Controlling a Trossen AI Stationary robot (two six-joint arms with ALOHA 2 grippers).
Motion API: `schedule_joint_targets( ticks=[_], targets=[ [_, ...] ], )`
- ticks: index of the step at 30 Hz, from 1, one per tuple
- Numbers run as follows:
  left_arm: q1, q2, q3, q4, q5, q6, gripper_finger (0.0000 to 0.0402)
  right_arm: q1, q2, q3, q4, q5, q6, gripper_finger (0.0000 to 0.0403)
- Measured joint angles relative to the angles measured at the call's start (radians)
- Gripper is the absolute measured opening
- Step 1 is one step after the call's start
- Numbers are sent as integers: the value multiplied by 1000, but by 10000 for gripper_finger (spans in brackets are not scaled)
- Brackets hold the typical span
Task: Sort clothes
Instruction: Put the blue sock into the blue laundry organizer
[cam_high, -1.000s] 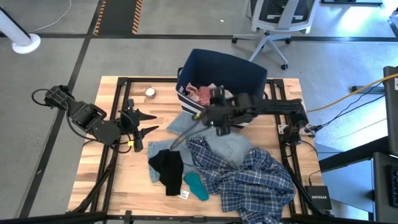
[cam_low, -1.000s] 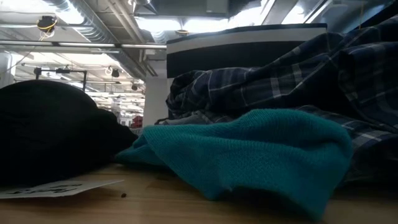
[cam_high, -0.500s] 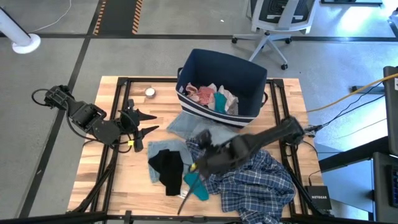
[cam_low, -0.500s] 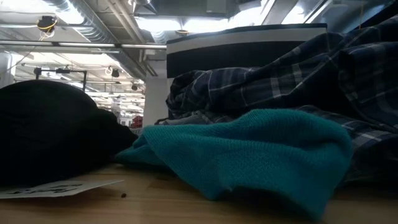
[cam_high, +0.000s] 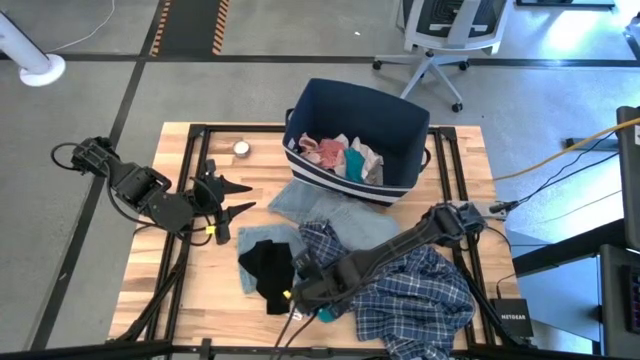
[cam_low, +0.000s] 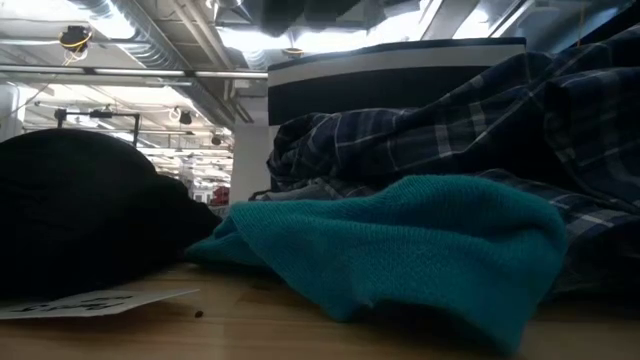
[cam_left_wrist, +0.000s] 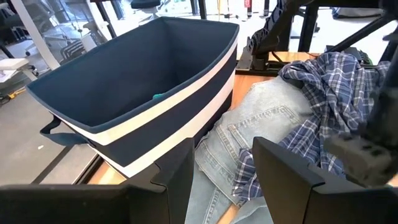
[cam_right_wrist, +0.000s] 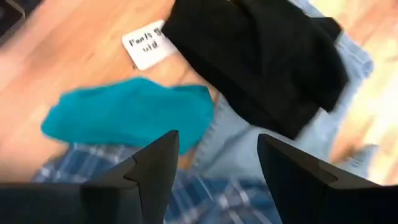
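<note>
**Right arm low over the pile, four garments on the boards**

Count them on the table (cam_high: 180, 140): one large plaid shirt (cam_high: 410, 290) sprawled across the right side, one spread of light denim (cam_high: 330, 205) just in front of the bin, one black piece (cam_high: 268, 270) lying on the denim's near edge, and one teal piece (cam_high: 322, 308) at the near edge, tucked against the plaid. A white tag (cam_right_wrist: 145, 45) lies on the wood beside the black piece.

Inside the single navy bin (cam_high: 355, 105) with its white stripes — pink, teal and pale pieces bunched together, too tangled to count.

The right gripper (cam_high: 300, 296) reaches across the plaid shirt and sits low over the spot where teal, black and denim meet. Its wrist camera shows two fingers (cam_right_wrist: 155, 165) spread apart with cloth below and nothing between them.

The left gripper (cam_high: 232, 197) waits on the left side of the table, well clear of the clothes — fingers parted, empty, pointed toward the bin.

One small round silver object (cam_high: 241, 148) sits near the far left corner.
</note>
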Motion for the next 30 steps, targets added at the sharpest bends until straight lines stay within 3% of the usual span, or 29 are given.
schedule_joint_targets(
  ticks=[7,17,30],
  targets=[
    [0,0,0,23,0,51,158,0,61,0,46,-33,138,237],
    [0,0,0,18,0,55,158,4,67,0,80,0,522,237],
    [0,0,0,-20,4,51,158,43,128,-13,156,50,685,237]
  ],
)
